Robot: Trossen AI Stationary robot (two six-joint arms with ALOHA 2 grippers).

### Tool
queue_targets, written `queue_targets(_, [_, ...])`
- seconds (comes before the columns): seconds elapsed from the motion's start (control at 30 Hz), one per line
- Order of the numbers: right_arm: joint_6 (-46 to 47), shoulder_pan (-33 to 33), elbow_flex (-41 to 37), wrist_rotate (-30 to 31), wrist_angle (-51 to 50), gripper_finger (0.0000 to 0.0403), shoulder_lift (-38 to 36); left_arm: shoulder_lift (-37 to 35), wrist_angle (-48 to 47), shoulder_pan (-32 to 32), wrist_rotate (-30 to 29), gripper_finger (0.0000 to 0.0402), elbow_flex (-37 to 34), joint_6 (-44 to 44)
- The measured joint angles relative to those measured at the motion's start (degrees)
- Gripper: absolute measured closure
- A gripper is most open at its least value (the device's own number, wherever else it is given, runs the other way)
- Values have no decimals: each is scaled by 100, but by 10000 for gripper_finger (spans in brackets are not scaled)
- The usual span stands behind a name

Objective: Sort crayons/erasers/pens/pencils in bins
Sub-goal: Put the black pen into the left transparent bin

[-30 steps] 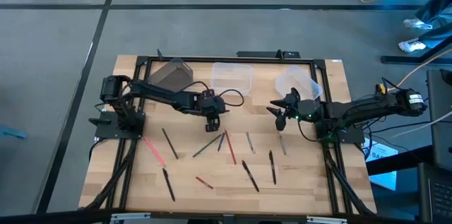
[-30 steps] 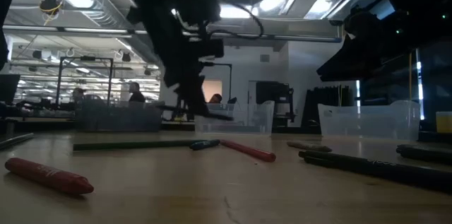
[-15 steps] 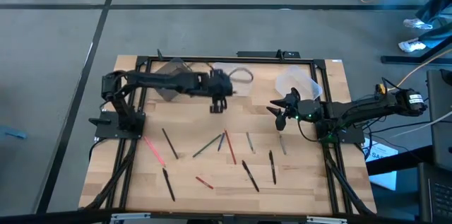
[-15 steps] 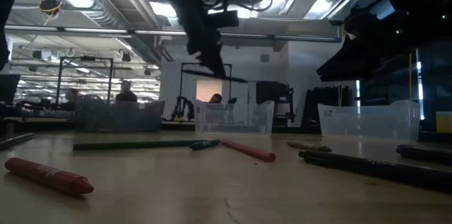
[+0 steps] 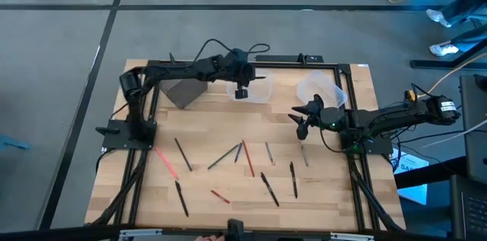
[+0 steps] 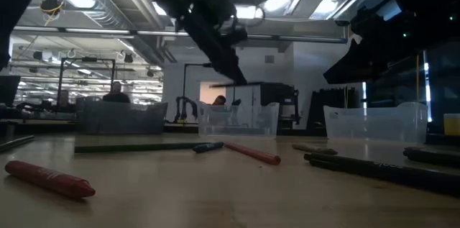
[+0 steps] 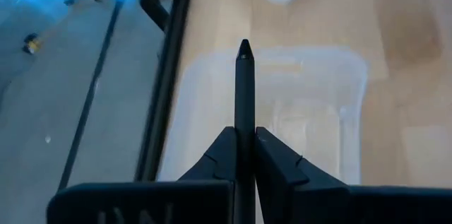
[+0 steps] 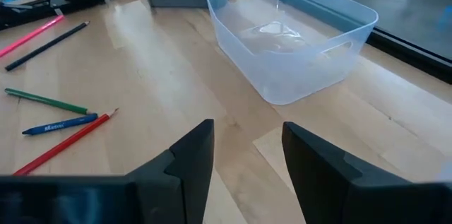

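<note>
Three bins stand along the far edge of the tabletop (image 5: 319, 195). The grey box (image 5: 185, 89) is at the left; its contents cannot be seen. The square tub (image 5: 255, 89) is in the middle, clear-walled, with nothing visible inside from the left wrist view (image 7: 311, 111) or the right wrist view (image 8: 296, 47). The other tub (image 5: 323, 89) is at the right, clear; its contents cannot be told.

The left pincer (image 5: 242, 90) hangs above the square tub, its fingers (image 7: 272, 164) closed tight on a black pen (image 7: 244, 111), whose tip points out over the tub's interior. The pen is clear of the tub, not in it.

The right pincer (image 5: 302, 125) hangs beside the right-hand tub, toward the tabletop's centre, fingers (image 8: 191, 157) spread wide with nothing between them.

Loose sticks remain on the tabletop, all outside the bins: a pink one (image 5: 166, 159) by the left rail, a green pencil (image 5: 222, 157), a red pencil (image 5: 247, 157), a short blue crayon (image 8: 60, 125), a short red crayon (image 6: 50, 178), a grey one (image 5: 270, 152), and several black ones (image 5: 269, 188).
</note>
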Motion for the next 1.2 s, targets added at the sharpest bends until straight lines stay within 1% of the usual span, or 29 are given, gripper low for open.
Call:
queue_targets(0.2, [-13,0,0,1,-45,231,0,541,156,37,3,384,0,325])
queue_targets(0.3, [-14,0,0,3,-45,231,0,754,242,68,-32,379,0,405])
queue_targets(0.43, [-22,0,0,10,-45,231,2,895,461,145,-113,360,0,449])
queue_targets(0.77, [-111,0,0,14,-41,231,2,893,592,262,-178,306,-2,449])
queue_targets(0.9, [-117,0,0,12,-80,231,2,847,564,131,-594,294,-2,311])
queue_targets(1.03, [-122,0,-41,34,-90,231,2,611,506,-212,-1388,291,-2,266])
queue_targets(1.1, [-122,2,-42,176,-88,231,2,434,422,-434,-1761,290,-2,265])
queue_targets(1.13, [-122,2,-42,207,-80,231,2,328,407,-555,-1859,290,0,254])
queue_targets(1.2, [-124,0,-42,217,-77,231,2,100,270,-792,-1821,290,0,198])
